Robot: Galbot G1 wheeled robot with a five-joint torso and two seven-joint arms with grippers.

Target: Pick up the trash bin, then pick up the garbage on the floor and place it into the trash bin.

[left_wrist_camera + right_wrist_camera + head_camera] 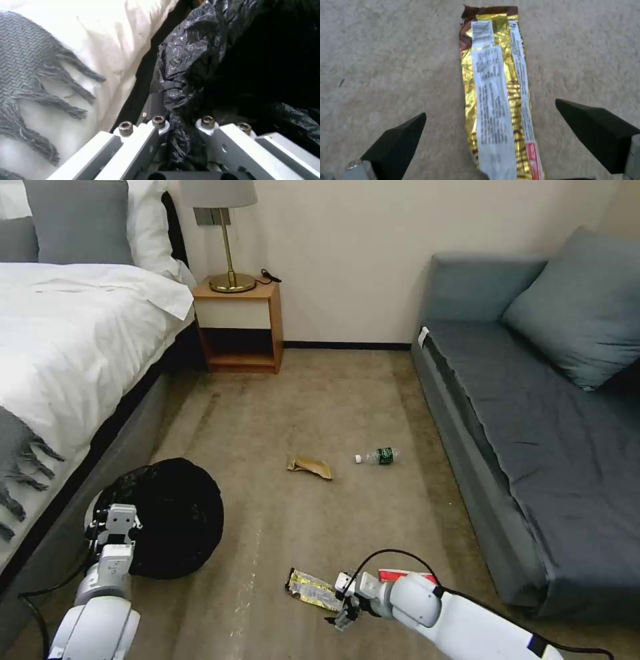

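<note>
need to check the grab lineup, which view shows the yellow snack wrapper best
The right wrist view: the snack wrapper lies flat on the carpet, lengthwise between the open fingers of the right gripper, print side up. The head view shows it small, just left of that gripper. The left wrist view looks at the trash bin instead.

Trash bin: round, low, draped in a crinkled black bag liner, sitting beside the bed frame, its rim pinched in the left gripper.

Yellow-silver snack wrapper: lying flat and lengthwise on the carpet, printed side up, one end torn open.

Red-and-white packet: peeking out just behind the right arm.

Crumpled brown paper bag: lying mid-floor.

Small clear bottle, green label: lying on its side near the bag, toward the sofa.
</note>
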